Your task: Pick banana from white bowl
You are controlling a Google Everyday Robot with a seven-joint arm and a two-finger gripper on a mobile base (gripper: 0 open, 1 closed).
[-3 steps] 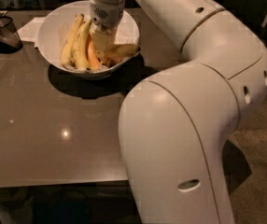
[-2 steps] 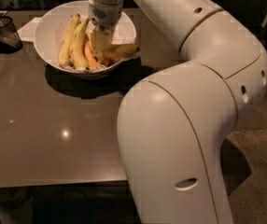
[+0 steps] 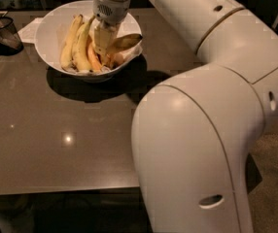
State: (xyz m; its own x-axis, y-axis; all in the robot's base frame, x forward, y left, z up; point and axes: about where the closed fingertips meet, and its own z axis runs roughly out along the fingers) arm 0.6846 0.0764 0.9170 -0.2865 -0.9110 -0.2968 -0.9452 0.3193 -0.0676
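The white bowl (image 3: 45,29) stands at the back left of the dark table (image 3: 56,144). My gripper (image 3: 105,45) reaches down into the bowl from above and is shut on the left end of the plump yellow banana (image 3: 125,42). The banana sticks out to the right, with its tip raised over the bowl's right rim. Two longer pale-yellow bananas (image 3: 76,45) lie in the left half of the bowl. An orange-tinted one (image 3: 95,60) lies just below the gripper. White paper (image 3: 129,57) lines the bowl.
A dark basket-like holder (image 3: 3,33) stands at the far left of the table. A white napkin (image 3: 29,30) lies behind the bowl's left side. My large white arm (image 3: 202,130) fills the right half of the view. The table's front edge (image 3: 56,191) runs below.
The gripper has risen a little, and the plump banana's right end has lifted with it towards the bowl's rim. The long bananas have stayed where they were.
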